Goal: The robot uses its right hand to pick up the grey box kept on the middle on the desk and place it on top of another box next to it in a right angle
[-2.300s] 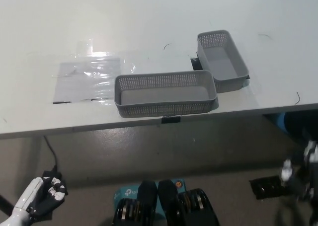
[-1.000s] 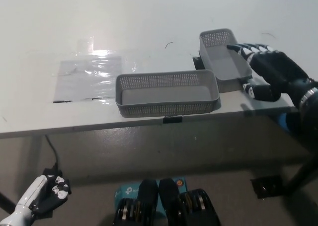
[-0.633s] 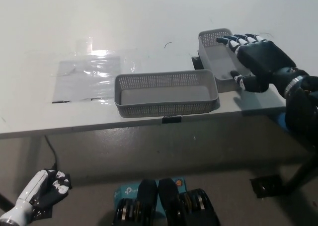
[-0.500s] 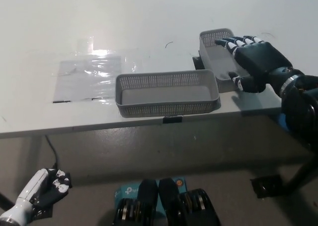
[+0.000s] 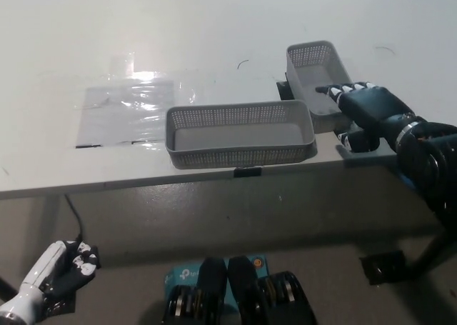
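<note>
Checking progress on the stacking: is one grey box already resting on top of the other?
No: both grey boxes sit on the desk side by side, neither stacked.

A pale grey desk [image 5: 214, 25] fills the upper part of the view, its front edge running slightly uphill toward the right; a bright patch of light glares off a sheet of clear plastic [image 5: 132, 111] lying flat on the desk, with crinkles catching the shine; thin dark scuffs mark the desk surface beyond the sheet; a small black clip [image 5: 247, 171] sits on the desk's front edge; below the desk lies a dull grey-brown floor [image 5: 214, 225]; a black cable [image 5: 73, 218] trails down from under the desk edge to the floor; a dark desk leg [image 5: 428, 250] slants down to a black foot plate [image 5: 382, 268].
</note>
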Controlling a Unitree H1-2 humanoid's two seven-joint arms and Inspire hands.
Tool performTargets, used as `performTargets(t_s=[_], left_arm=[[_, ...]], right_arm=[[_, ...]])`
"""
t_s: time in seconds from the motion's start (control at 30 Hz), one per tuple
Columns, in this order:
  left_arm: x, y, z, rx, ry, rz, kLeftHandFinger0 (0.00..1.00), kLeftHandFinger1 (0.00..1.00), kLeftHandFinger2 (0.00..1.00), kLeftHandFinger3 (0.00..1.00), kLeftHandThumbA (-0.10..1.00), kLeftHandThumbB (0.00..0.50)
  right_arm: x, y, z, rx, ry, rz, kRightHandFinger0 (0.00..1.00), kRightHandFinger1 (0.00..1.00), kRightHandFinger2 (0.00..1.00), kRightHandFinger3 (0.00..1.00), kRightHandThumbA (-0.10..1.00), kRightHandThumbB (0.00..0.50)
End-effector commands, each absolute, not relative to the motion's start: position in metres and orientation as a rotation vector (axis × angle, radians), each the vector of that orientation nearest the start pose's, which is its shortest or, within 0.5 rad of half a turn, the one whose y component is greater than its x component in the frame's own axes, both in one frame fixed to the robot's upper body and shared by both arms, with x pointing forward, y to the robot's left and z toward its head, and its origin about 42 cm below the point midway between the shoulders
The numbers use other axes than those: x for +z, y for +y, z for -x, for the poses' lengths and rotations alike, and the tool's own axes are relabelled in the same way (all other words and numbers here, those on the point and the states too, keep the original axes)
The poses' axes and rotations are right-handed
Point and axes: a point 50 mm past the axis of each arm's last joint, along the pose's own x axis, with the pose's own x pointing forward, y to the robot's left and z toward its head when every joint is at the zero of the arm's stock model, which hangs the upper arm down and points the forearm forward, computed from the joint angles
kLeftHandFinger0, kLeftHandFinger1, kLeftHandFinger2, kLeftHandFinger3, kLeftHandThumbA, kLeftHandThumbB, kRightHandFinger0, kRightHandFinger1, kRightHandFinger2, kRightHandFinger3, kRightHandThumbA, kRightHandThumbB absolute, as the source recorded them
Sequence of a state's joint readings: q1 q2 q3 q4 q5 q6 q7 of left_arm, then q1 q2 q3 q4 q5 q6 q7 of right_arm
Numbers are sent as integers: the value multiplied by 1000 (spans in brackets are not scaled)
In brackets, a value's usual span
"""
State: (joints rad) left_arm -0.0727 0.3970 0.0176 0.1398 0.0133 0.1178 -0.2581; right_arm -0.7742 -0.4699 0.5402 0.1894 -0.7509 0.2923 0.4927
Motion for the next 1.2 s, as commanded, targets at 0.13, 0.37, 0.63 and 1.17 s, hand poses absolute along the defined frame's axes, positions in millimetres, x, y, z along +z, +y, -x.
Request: performTargets(t_s=[0.13, 0.37, 0.63, 1.17], left_arm=[[111, 358, -306, -181, 171, -379, 0, 0, 0, 0, -100, 500], [113, 362, -302, -174, 169, -396, 0, 0, 0, 0, -100, 500], [119, 359, -306, -170, 151, -403, 0, 0, 0, 15, -100, 500], [126, 362, -304, -165, 138, -406, 0, 0, 0, 0, -100, 500]], right_arm=[[265, -198, -477, 463, -25, 1485, 1000, 1000, 1000, 1000, 423, 500], [243, -188, -486, 470, -16, 1472, 1000, 1000, 1000, 1000, 399, 500], [252, -168, -487, 495, -114, 1522, 1000, 1000, 1000, 1000, 378, 495], [264, -189, -533, 343, -255, 2060, 0, 0, 47, 410, -100, 0]])
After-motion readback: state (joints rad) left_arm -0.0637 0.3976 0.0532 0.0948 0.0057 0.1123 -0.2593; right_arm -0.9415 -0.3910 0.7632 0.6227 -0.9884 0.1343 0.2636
